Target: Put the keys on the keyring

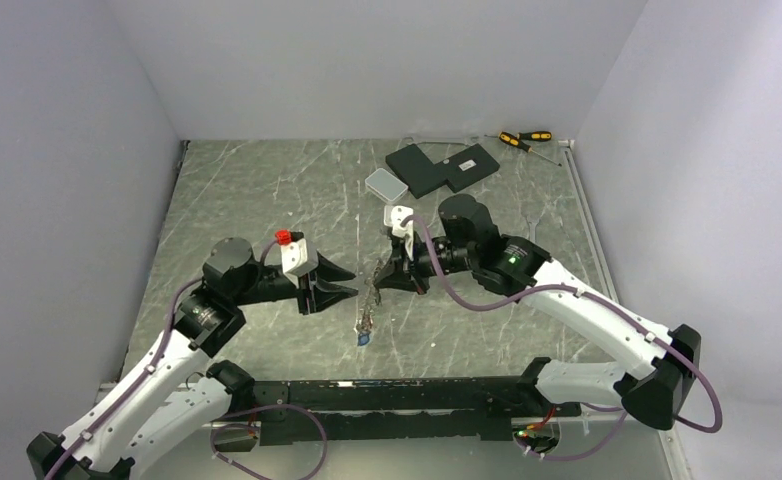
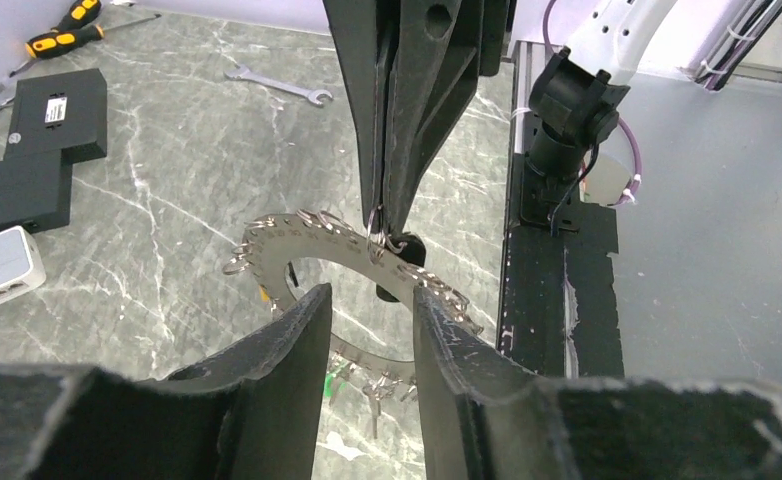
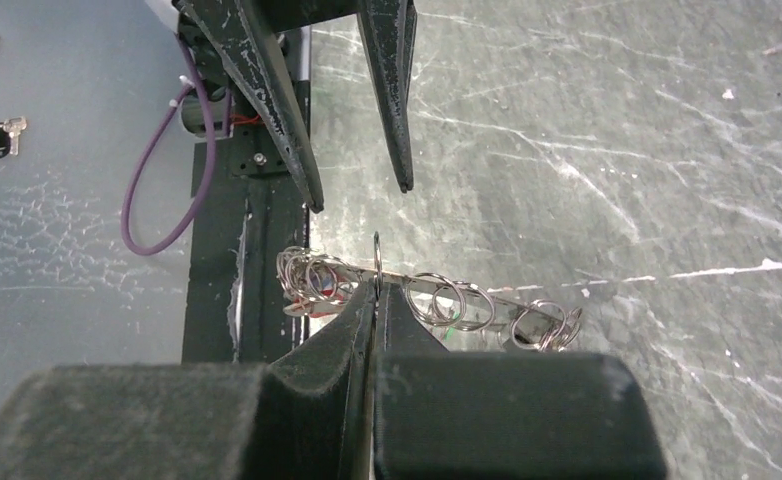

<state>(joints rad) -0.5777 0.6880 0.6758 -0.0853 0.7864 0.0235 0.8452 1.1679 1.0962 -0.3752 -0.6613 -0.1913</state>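
Observation:
The keyring (image 2: 267, 240) is a flat silver ring with many small split rings round its rim. It is held off the table, seen edge-on in the right wrist view (image 3: 487, 295). Several keys (image 2: 372, 385) hang from its lower edge, one with a green head; a blue one shows in the top view (image 1: 365, 337). My right gripper (image 3: 375, 290) is shut on a small split ring at the rim (image 3: 377, 250) and carries the keyring (image 1: 375, 290). My left gripper (image 2: 372, 300) is open and empty, its fingers (image 3: 267, 100) just in front of the ring, not touching it.
Black flat boxes (image 1: 442, 167) and a small white box (image 1: 386, 183) lie at the back. Two screwdrivers (image 1: 524, 139) lie at the back right. A silver wrench (image 2: 277, 85) lies on the table. The black base rail (image 1: 397, 395) runs along the near edge.

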